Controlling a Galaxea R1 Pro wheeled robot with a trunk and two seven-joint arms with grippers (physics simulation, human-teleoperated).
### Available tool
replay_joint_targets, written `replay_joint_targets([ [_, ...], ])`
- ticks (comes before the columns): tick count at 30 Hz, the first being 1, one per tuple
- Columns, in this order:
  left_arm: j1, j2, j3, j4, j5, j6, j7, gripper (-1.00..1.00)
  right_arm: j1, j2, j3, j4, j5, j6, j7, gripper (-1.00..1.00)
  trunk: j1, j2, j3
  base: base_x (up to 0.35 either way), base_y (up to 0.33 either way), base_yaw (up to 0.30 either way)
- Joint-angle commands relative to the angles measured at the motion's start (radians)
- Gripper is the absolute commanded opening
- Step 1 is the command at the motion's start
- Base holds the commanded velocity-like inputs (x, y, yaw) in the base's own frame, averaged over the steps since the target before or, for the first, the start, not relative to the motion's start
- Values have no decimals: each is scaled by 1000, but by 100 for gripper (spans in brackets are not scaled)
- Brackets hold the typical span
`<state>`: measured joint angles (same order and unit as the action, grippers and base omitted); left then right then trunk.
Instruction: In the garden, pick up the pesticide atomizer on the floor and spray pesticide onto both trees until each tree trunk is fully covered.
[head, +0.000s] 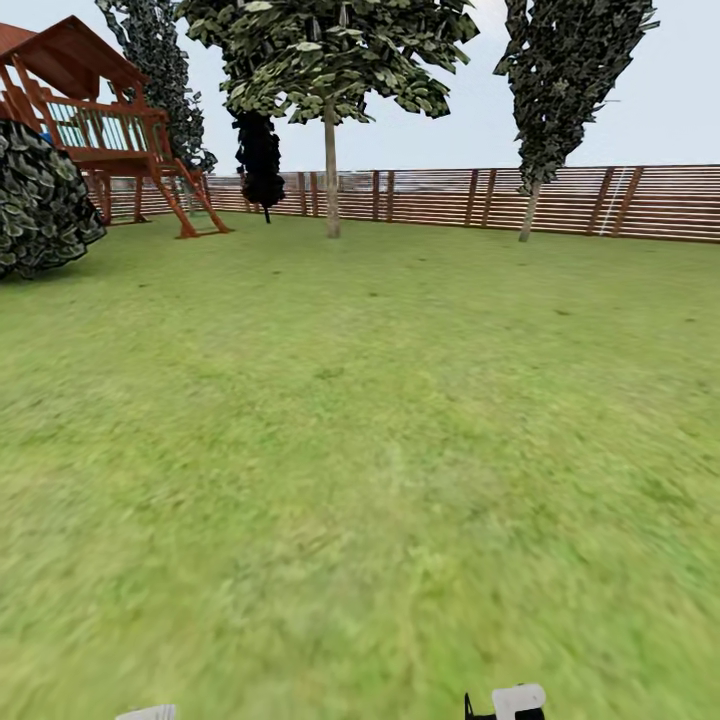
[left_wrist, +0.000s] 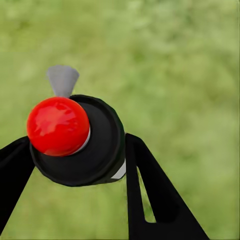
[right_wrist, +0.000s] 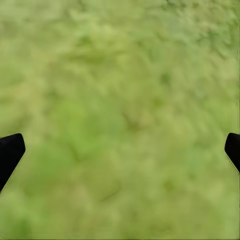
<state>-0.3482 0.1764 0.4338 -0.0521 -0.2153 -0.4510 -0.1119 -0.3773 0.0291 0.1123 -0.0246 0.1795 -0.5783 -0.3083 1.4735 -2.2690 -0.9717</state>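
Green lawn (head: 360, 480) is crossed toward the trees (head: 331, 170). The pesticide atomizer (left_wrist: 75, 140) is gripped between the fingers of the left hand (left_wrist: 75, 170); the right hand (right_wrist: 120, 150) is spread wide, empty. The nozzle should be aimed at the trunk (head: 331, 190) only when near.

A garden: wide lawn (head: 360, 450), slatted wooden fence (head: 560, 200), trees (head: 330, 120), playhouse (head: 100, 120)

Green lawn (head: 360, 450) runs to a brown slatted fence (head: 560, 200); a wooden playset (head: 100, 120) stands under pale sky.
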Motion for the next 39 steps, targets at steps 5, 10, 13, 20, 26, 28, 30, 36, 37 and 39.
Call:
replay_joint_targets([
  [5,0,0,0,0,0,1,0,-100,0,0,0,0,0,0,0,100,0,0,0,338,0,0],
  [10,0,0,0,0,1,1,0,-100,0,0,0,0,0,0,0,100,0,0,0,338,0,0],
  [13,0,0,1,0,1,0,0,-100,0,0,0,0,0,0,0,100,0,0,0,338,0,0],
  [20,0,0,1,0,1,1,0,-100,0,0,0,0,0,0,0,100,0,0,0,338,22,0],
  [26,0,0,2,0,1,1,0,-100,0,0,0,0,0,0,0,100,0,0,0,338,86,0],
  [28,0,1,3,0,1,1,1,-100,0,0,0,0,0,0,0,100,0,0,0,338,90,0],
  [30,0,1,3,0,1,1,1,-100,0,0,0,0,0,0,0,100,0,0,0,338,90,0],
  [36,0,3,3,0,1,0,0,-100,0,0,0,0,0,0,0,100,0,0,0,338,88,0],
  [37,0,3,3,0,1,1,0,-100,0,0,0,0,0,0,0,100,0,0,0,338,88,0],
  [39,0,2,3,0,1,1,0,-100,0,0,0,0,0,0,0,100,0,0,0,338,88,0],
])
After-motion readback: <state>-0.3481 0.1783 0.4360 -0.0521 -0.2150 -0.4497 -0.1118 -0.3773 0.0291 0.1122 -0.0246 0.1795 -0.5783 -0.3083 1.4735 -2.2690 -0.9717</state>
